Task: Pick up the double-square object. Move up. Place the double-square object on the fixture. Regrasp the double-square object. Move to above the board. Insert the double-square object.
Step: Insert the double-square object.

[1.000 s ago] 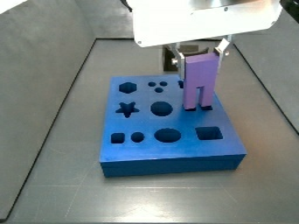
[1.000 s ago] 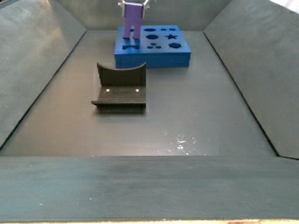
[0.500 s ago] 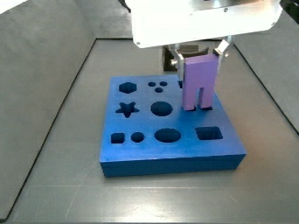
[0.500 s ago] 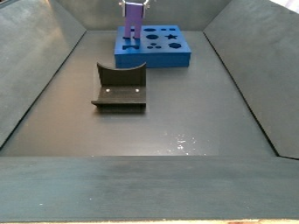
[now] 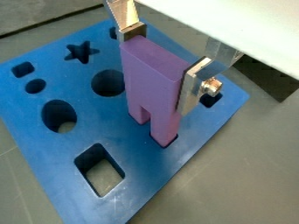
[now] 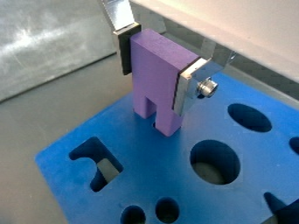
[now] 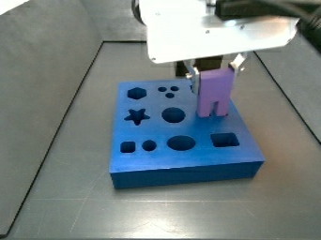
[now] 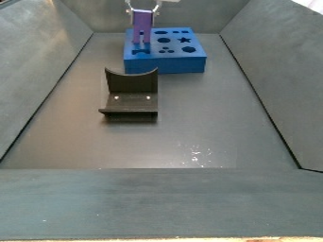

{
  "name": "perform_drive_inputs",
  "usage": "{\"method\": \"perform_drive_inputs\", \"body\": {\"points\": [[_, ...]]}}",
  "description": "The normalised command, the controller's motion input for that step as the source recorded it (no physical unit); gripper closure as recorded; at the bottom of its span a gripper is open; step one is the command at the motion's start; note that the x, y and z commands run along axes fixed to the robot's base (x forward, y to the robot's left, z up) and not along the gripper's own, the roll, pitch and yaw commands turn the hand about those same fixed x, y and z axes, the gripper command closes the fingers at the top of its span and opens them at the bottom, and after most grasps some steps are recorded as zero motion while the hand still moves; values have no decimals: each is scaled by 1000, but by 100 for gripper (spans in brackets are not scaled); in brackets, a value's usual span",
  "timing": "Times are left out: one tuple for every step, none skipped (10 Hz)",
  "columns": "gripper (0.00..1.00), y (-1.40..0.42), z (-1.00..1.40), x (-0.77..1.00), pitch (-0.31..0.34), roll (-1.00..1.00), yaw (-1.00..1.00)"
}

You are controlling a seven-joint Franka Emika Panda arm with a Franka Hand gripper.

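A dark grey floor [image 8: 190,123] is seen across the middle of a side view, bounded by sloped grey walls [image 8: 38,85] at left and right. A few bright specks [image 8: 195,151] are seen on it below centre, and a paler ledge [image 8: 151,203] is spread along the bottom edge.

One board [image 7: 189,159], one fixture [image 8: 128,95], one hand [image 5: 158,63]

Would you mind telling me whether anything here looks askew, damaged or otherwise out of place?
Nothing stands out. The gripper holds the double-square object upright, its two legs down at the board. The board lies flat and looks undamaged, and the fixture sits apart on the floor with nothing in it.
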Motion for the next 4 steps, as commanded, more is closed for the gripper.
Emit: {"method": "perform_drive_inputs", "body": {"points": [[100, -169, -771, 11, 0, 543, 69], [100, 0, 0, 0, 0, -23, 0], [0, 0, 0, 0, 0, 0, 0], [0, 0, 0, 0, 0, 0, 0]]}}
